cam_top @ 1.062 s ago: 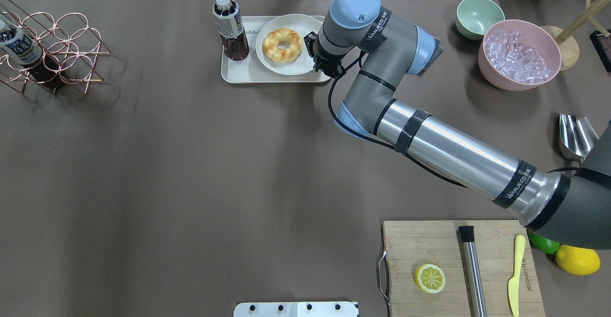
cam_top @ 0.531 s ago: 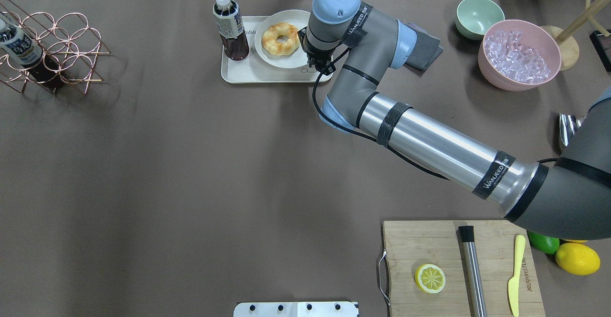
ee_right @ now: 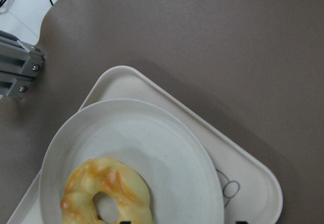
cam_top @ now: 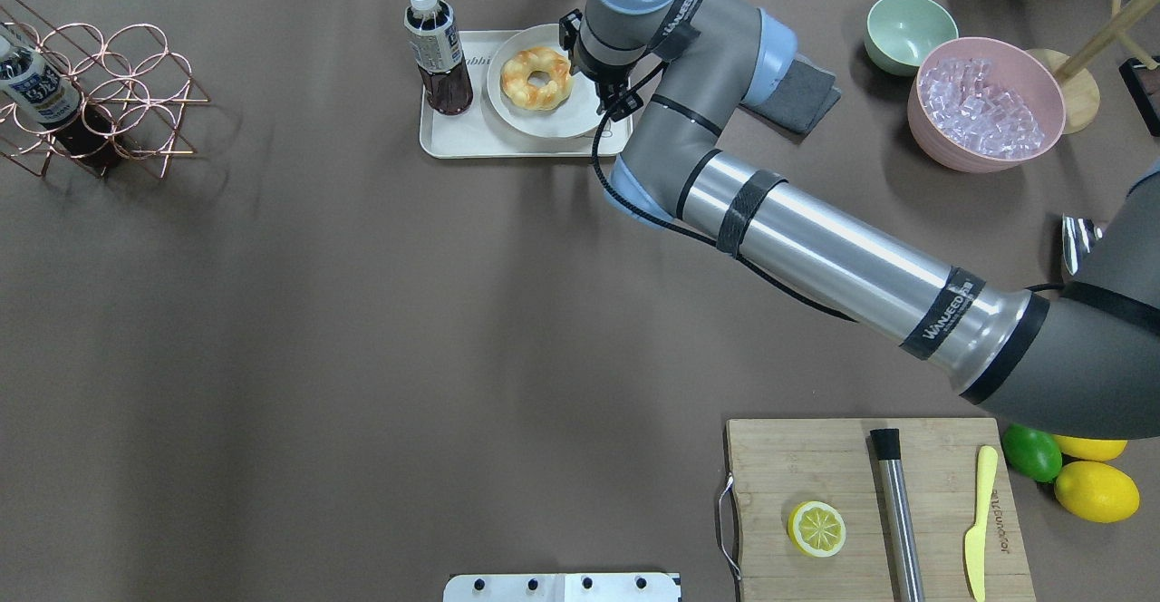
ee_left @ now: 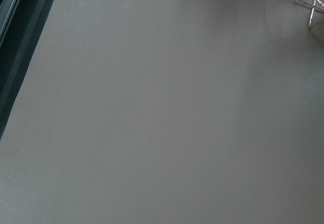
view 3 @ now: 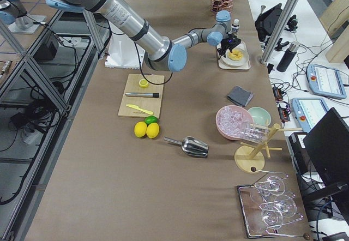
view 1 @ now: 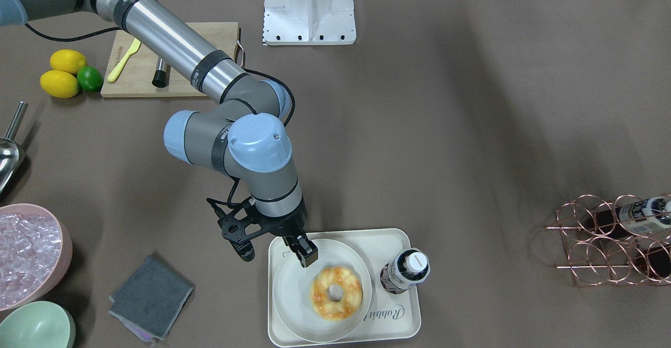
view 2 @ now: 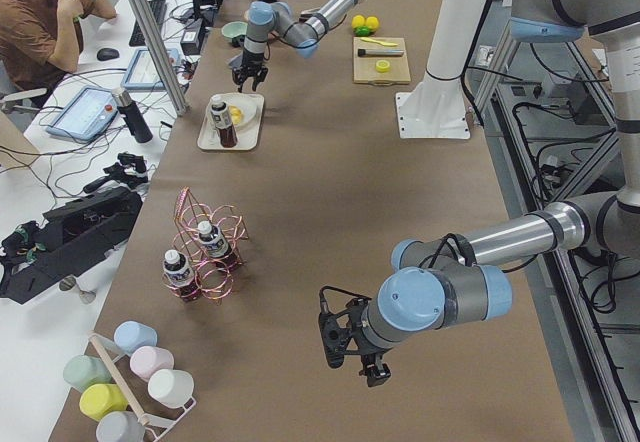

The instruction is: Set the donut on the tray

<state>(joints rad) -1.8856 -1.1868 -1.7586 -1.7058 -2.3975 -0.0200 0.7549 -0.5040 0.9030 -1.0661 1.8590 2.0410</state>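
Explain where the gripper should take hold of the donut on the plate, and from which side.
Come from above: the donut lies flat on the plate, whose raised rim would hinder a level approach. Close the fingers across its rounded outer sides, probably along the line that keeps them clear of the bottle standing beside the plate.

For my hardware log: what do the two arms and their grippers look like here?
Both the right arm and the left arm have silver tubes, grey joints and pale blue caps. The right arm carries black bands with white lettering and a black cable. The right gripper and the left gripper are black.
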